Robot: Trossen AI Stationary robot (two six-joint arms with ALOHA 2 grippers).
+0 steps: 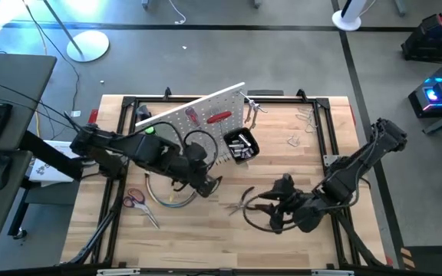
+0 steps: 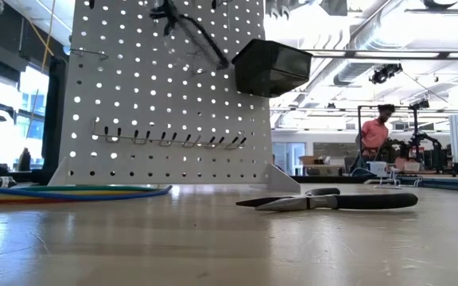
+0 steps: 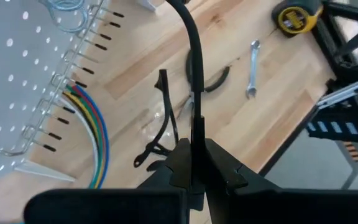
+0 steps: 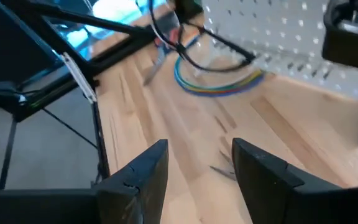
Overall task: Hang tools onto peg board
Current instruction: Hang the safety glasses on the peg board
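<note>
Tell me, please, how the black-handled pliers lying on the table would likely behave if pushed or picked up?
The pliers lie flat on the wood, so they would probably slide, not roll. Their metal nose and long handles suggest something stiff and fairly heavy for its size. The two handles may swing apart at the pivot if lifted by one handle only.
</note>
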